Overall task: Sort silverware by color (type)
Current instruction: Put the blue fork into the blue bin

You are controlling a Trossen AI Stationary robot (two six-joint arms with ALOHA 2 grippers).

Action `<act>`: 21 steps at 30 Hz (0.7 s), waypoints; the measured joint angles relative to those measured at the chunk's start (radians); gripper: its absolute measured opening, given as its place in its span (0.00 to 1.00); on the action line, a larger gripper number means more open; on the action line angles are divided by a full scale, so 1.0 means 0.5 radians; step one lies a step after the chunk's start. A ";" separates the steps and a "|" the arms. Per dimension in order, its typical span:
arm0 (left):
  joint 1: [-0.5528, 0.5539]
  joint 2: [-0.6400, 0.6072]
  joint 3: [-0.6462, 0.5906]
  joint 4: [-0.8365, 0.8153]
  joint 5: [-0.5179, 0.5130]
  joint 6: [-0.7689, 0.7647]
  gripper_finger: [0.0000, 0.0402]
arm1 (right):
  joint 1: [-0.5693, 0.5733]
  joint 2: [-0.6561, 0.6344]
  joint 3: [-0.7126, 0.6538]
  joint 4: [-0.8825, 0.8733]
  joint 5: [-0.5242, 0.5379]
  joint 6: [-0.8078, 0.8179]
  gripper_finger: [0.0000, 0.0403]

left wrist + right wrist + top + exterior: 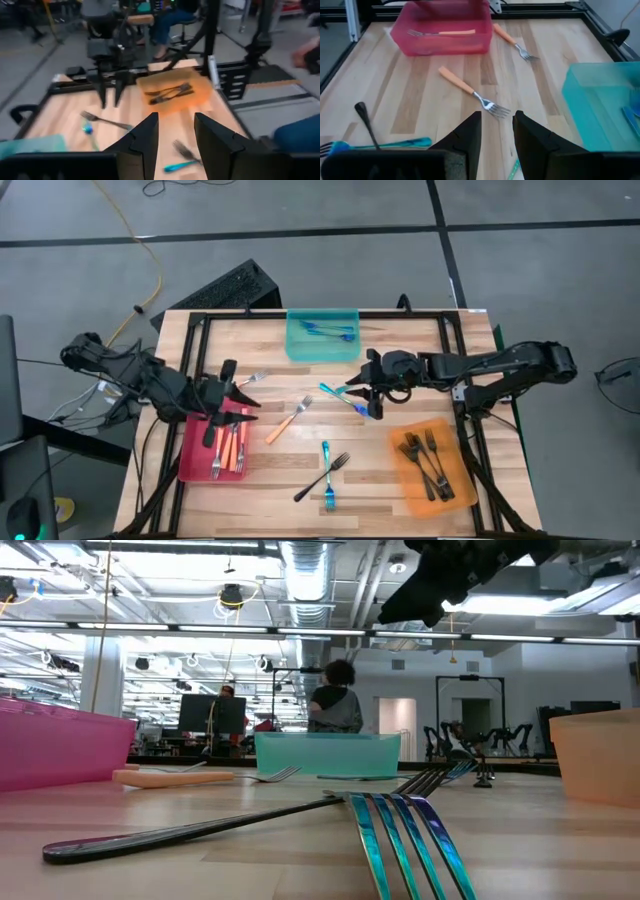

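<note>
**Op:** Blue fork (405,840) and a black fork (200,830) sit right at my low cam, loose mid-table.

**Mate:** Claws?

**Op:** Right gripper (362,395) hovers over two blue forks (345,394), fingers parted, holding nothing. Left gripper (238,402) is open above the red tray (192,460).

**Mate:** Sorted?

**Op:** Partly. Black ones in the orange tray (405,480).

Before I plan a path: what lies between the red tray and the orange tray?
In the high view, between the red tray and the orange tray lie a crossed black fork and blue fork on bare wood.
</note>
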 joint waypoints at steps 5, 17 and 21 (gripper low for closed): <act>0.004 0.004 -0.326 0.305 -0.136 0.135 0.28 | -0.002 0.086 -0.001 0.011 0.152 0.053 0.33; 0.005 -0.294 -1.349 1.568 -0.158 -0.066 0.28 | -0.001 0.496 0.000 0.097 0.407 0.054 0.56; 0.008 -0.385 -1.652 1.928 -0.214 -0.158 0.28 | -0.001 0.632 0.000 0.094 0.549 0.063 0.61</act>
